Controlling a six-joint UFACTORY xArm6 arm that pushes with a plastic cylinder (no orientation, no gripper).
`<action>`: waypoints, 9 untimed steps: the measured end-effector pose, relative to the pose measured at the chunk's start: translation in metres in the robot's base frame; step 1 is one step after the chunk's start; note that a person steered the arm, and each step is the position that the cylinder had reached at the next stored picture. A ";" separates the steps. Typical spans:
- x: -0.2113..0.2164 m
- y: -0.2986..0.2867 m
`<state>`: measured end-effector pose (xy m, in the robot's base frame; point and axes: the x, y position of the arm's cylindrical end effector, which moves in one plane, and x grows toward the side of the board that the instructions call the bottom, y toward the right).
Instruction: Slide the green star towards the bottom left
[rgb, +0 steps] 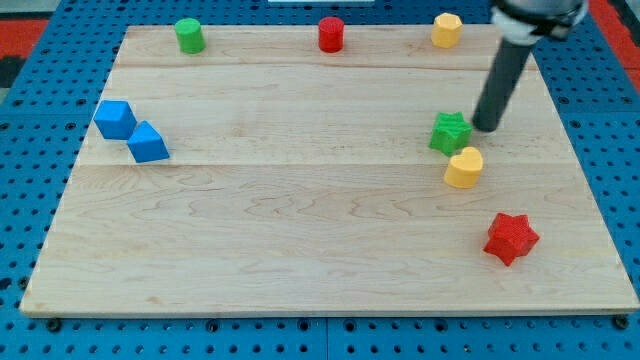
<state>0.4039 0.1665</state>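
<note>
Just right of green star (450, 132), my tip (486, 127), yellow block (464, 167) below

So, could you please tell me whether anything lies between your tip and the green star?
Nothing does. In the camera view my tip sits just to the view's right of the green star, with only a sliver of bare wooden board between them.

Straight dark rod, matte blk; my tip (486, 128) blunt, round.
</note>
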 end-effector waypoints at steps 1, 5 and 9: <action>0.014 -0.085; -0.010 -0.208; 0.074 -0.272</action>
<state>0.4774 -0.1053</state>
